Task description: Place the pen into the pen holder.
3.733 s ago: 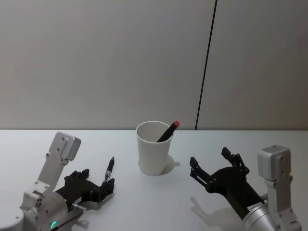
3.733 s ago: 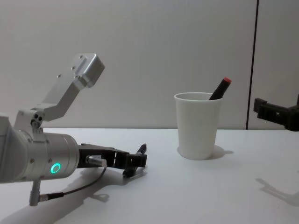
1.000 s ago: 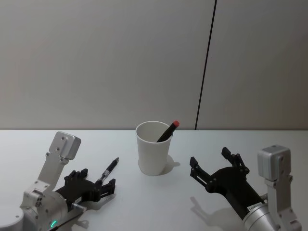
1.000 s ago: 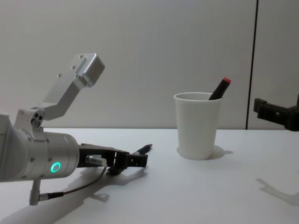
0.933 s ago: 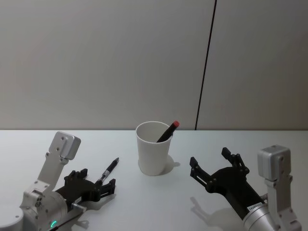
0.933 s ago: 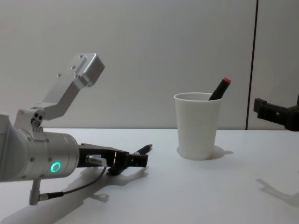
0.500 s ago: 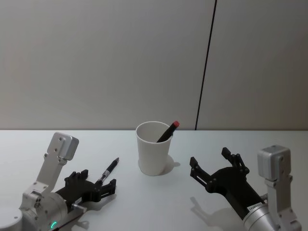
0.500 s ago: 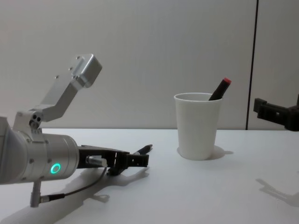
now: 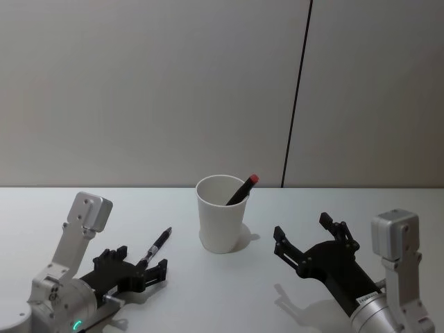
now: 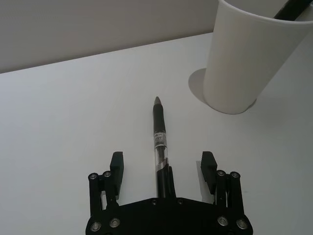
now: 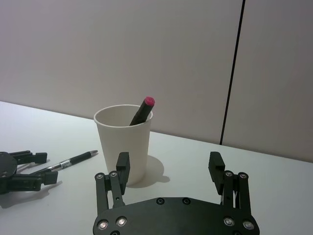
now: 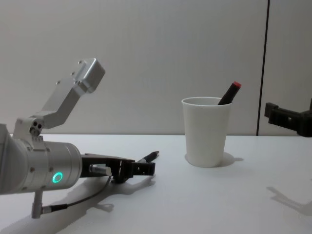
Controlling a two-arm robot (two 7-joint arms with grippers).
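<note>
A black ballpoint pen [image 9: 156, 244] lies flat on the white worktop [image 9: 208, 298], at about 8 o'clock from the white paper-cup pen holder [image 9: 222, 216], its tip pointing toward the cup. A few seconds ago it already lay by the left pincer's open fingers. That pincer had by then let go, and it has stayed in place since. The pincer sits low over the worktop with its fingers spread wide on either side of the pen's rear end, touching nothing. The task looks set back, as the pen needs gripping again. A red-capped pen [image 9: 245, 187] already leans inside the cup. The right pincer [image 9: 302, 232] hovers open and empty at about 4 o'clock from the cup.
</note>
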